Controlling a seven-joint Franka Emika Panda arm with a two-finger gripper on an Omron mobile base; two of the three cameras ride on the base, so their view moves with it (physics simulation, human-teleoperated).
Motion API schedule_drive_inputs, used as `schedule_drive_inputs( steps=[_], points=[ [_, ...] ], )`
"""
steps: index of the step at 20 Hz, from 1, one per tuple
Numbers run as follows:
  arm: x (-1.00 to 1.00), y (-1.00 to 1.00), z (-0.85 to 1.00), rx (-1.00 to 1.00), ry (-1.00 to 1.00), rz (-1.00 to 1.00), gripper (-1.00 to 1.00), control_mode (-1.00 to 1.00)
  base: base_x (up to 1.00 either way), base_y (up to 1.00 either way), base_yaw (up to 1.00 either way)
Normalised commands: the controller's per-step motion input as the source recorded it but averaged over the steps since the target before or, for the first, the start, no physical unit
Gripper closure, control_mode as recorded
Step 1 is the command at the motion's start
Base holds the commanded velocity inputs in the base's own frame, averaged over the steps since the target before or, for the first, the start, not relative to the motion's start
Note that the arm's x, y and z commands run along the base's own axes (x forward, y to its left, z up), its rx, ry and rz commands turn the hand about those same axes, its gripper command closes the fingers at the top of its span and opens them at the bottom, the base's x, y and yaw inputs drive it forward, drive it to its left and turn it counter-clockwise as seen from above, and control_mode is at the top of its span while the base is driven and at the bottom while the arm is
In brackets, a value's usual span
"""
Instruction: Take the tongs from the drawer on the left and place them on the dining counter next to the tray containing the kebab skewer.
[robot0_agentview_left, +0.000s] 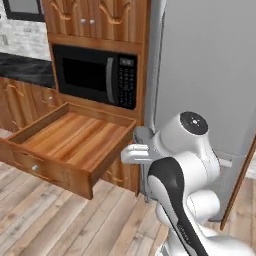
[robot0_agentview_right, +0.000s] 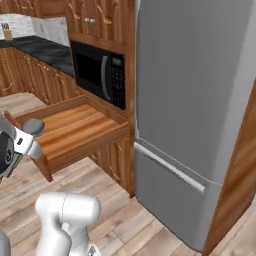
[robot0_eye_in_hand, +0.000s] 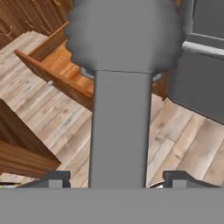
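gripper (robot0_eye_in_hand: 117, 179) grips tongs (robot0_eye_in_hand: 120, 131) beside open drawer (robot0_agentview_left: 70, 145).

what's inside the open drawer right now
The drawer shows bare wood planks inside, no tongs lying there. The hand has a grey, strip-like thing between its fingers. The drawer's near right corner is visible beside the arm.

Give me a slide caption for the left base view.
Open wooden drawer under the microwave, the tongs lifted out in the gripper beside the fridge.
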Motion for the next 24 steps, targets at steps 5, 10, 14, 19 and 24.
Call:
schedule_drive_inputs(
  steps=[5,10,14,19,24],
  points=[
    [0.0,0.0,0.0,0.0,0.0,0.0,1.0,1.0,-0.33,-0.04,0.95],
    [0.0,0.0,0.0,0.0,0.0,0.0,1.0,1.0,-0.35,-0.04,0.95],
    [0.0,0.0,0.0,0.0,0.0,0.0,1.0,1.0,-0.3,0.11,0.9],
    [0.0,0.0,0.0,0.0,0.0,0.0,1.0,1.0,-0.26,0.8,0.45],
    [0.0,0.0,0.0,0.0,0.0,0.0,1.0,1.0,-0.09,1.0,0.04]
  ],
)
